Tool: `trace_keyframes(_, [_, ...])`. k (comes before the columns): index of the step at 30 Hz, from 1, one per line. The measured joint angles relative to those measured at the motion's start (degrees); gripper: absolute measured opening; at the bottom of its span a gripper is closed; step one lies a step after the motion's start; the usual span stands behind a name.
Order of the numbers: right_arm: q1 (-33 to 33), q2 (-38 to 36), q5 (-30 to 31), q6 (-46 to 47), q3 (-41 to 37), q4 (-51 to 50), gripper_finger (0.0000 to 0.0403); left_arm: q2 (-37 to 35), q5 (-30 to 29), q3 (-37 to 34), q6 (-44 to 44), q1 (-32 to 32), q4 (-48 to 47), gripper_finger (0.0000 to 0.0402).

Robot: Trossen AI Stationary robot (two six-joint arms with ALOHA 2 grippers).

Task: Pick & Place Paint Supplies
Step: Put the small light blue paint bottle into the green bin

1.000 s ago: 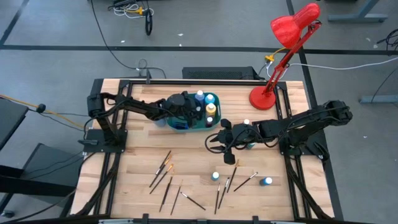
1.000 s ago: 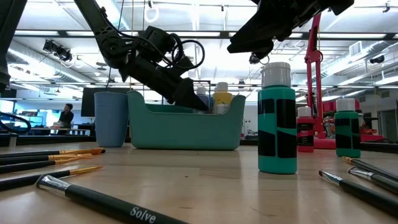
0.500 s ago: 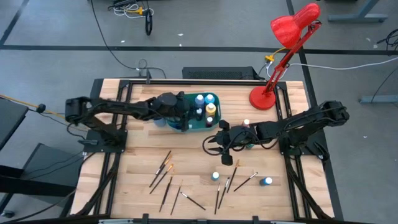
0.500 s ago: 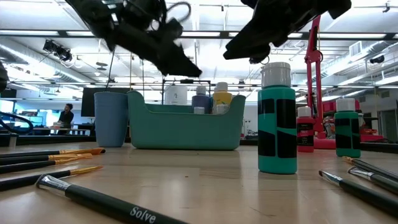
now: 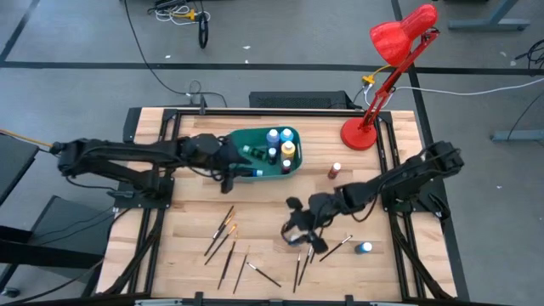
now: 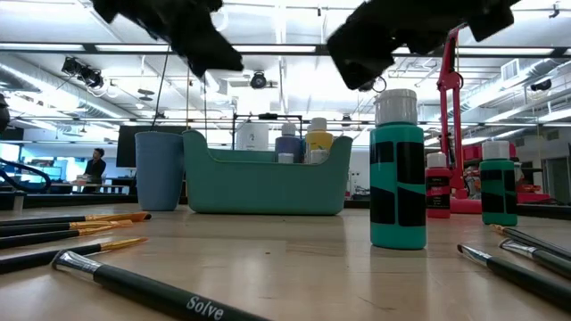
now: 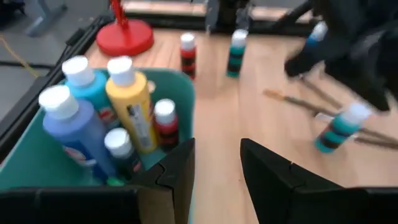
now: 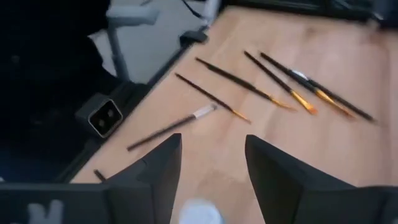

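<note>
Jaws on both arms stand apart with nothing between them. On my left gripper (image 7: pixel 214 171) the two dark, blocky fingers frame a bare gap, and past them I see the teal plastic bin (image 7: pixel 180 102) with its smooth rounded rim. From above, that gripper (image 5: pixel 231 170) hangs at the bin's (image 5: pixel 255 140) left end, over its near wall.

Inside the bin stand squat round paint bottles with pale caps: a blue bottle (image 7: pixel 78 140), a yellow bottle (image 7: pixel 132 112), a lighter teal bottle (image 7: pixel 87 84) and a small red-labelled bottle (image 7: pixel 166 121).

My right gripper (image 8: pixel 211 171) is likewise released, its matte black fingers parted over the pale cap of a bottle under them. From above it (image 5: pixel 299 225) hangs well above the near middle of the wooden counter (image 5: pixel 187 212), over a teal bottle (image 6: pixel 397 169) that stands upright with black label bands.

Beyond those fingers lie thin dark-handled brushes (image 8: pixel 273 78), some with orange bristles and one with a silvery ferrule, scattered flat on the light wood grain. More brushes (image 5: pixel 225 242) lie toward the counter's near left. A small red bottle (image 5: pixel 335 171) stands near the red lamp (image 5: pixel 361 132), and another blue-teal bottle (image 5: pixel 365 247) stands at the near right. A blue cup (image 6: pixel 161 169) stands just beside the bin.
</note>
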Motion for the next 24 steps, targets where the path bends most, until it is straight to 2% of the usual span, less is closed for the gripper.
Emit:
trace_keyframes(5, [1.7, 4.8, 0.8, -5.2, -0.1, 2.7, 0.0173, -4.1, 0.0, -0.1, -3.3, -2.6, -2.5, 0.0137])
trace_keyframes(10, [1.5, 6.4, 4.5, -3.4, 0.0, 3.5, 0.0169, -5.1, 0.0, -0.1, -1.8, -4.6, -1.8, 0.0137])
trace_keyframes(21, [1.6, 6.4, 2.1, -4.3, 0.0, 3.7, 0.0149, -4.7, -0.5, -0.5, -0.7, -5.9, -2.1, 0.0137])
trace_keyframes(24, [1.6, 6.4, -0.8, -5.2, 0.0, 3.6, 0.0142, -4.7, -0.5, -1.0, -0.8, -5.9, -2.1, 0.0137])
